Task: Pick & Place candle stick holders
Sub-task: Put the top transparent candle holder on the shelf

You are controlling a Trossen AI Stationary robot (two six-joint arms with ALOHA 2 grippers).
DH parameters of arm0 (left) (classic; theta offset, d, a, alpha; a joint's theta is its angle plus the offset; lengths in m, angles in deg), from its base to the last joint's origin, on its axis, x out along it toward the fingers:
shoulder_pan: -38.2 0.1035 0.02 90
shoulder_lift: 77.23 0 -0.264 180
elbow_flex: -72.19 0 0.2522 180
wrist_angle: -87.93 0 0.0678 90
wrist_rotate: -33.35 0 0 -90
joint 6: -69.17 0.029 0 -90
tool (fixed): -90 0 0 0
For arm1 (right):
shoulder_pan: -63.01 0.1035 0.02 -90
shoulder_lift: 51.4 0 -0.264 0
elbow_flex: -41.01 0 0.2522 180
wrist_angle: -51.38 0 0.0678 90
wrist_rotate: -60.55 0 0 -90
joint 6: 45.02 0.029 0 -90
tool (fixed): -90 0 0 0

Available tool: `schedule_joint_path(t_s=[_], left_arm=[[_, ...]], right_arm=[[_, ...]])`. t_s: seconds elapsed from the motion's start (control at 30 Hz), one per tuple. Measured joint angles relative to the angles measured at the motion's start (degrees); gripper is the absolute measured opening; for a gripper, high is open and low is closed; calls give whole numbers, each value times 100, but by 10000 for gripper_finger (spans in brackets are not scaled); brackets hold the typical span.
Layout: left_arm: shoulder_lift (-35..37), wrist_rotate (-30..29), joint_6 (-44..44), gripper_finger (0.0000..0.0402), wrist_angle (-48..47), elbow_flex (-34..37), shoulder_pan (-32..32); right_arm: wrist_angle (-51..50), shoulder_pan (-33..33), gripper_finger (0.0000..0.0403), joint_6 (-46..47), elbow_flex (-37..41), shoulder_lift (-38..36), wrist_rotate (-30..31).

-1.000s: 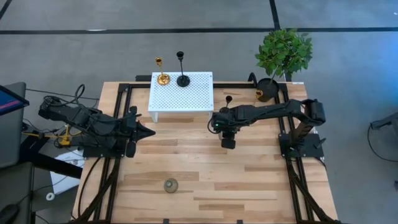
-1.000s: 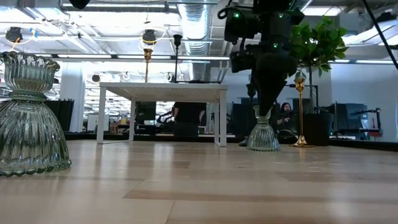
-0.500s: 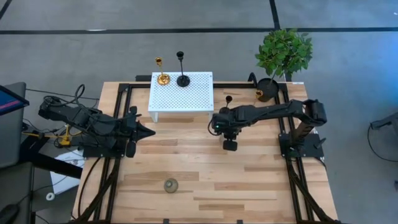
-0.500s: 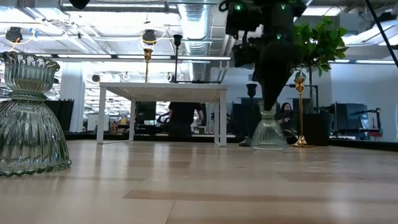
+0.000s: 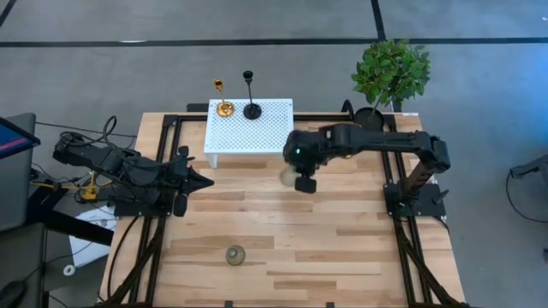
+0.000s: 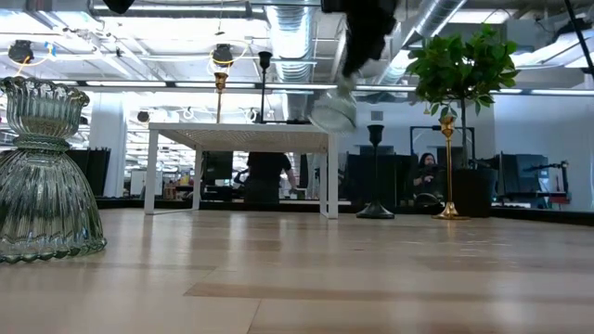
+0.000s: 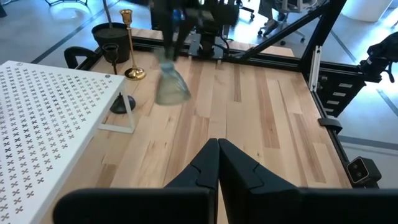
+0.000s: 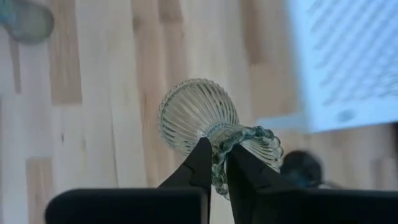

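right end effector (image 8: 214, 163) gripping glass holder (image 8: 205, 121), lifted

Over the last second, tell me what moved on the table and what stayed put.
The right gripper closed on the grey-green glass holder, lifted it off the table and swung it toward the white stand; it now hangs tilted in the air. The left gripper stayed shut and parked. The gold holder and black holder on the stand and the other glass holder did not move.

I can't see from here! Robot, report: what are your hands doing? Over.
Right gripper shut on grey-green glass holder, lifted off the table beside white stand. Left gripper shut, empty, waiting at table's left. Path looks clear.
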Motion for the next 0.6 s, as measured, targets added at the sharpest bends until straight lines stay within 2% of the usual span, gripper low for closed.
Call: schedule_joint_path(t_s=[0.27,0.6], left_arm=[[1,0,2,5,2,0,1],[2,0,0,5,2,0,2]], right_arm=[[-55,-360,13,-566,-887,3,68],[-94,-959,13,-1322,-1326,73,382]])
